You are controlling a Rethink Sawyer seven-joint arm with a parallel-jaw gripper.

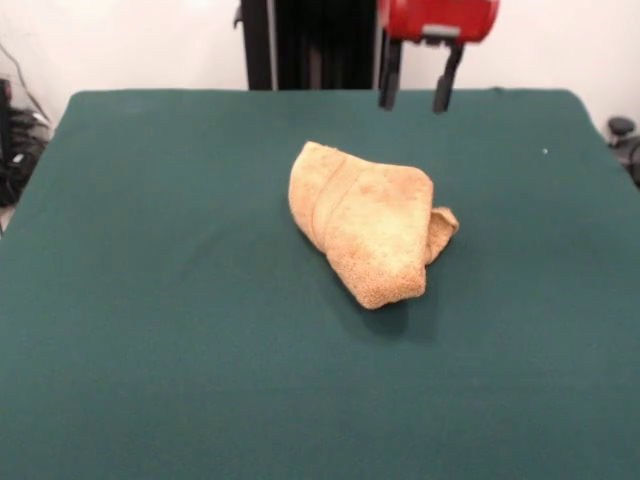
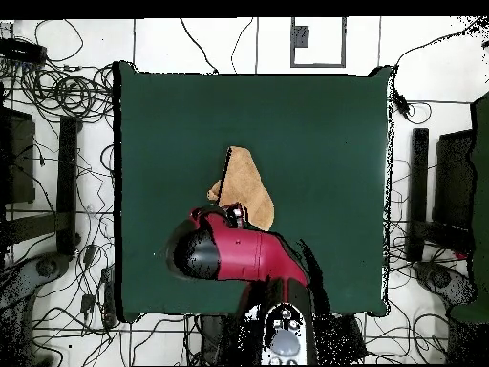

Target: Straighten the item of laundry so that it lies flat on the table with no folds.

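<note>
The golden-tan towel [image 1: 365, 220] lies crumpled near the middle of the dark green table [image 1: 150, 320]. It is folded over on itself, with a rolled flap at its right side, and no tag shows. My gripper [image 1: 416, 100] hangs above the far part of the table, behind the towel and clear of it. Its two black fingers [image 1: 389, 88] are apart with nothing between them. In the overhead view the towel [image 2: 248, 177] shows as a narrow folded shape on the table [image 2: 325, 143], and my red arm [image 2: 244, 253] covers its near end.
The black pedestal [image 1: 300, 45] stands at the table's far side. Cables [image 2: 67, 96] and dark equipment [image 2: 449, 191] lie on the floor round the table. Green cloth stretches wide on all sides of the towel.
</note>
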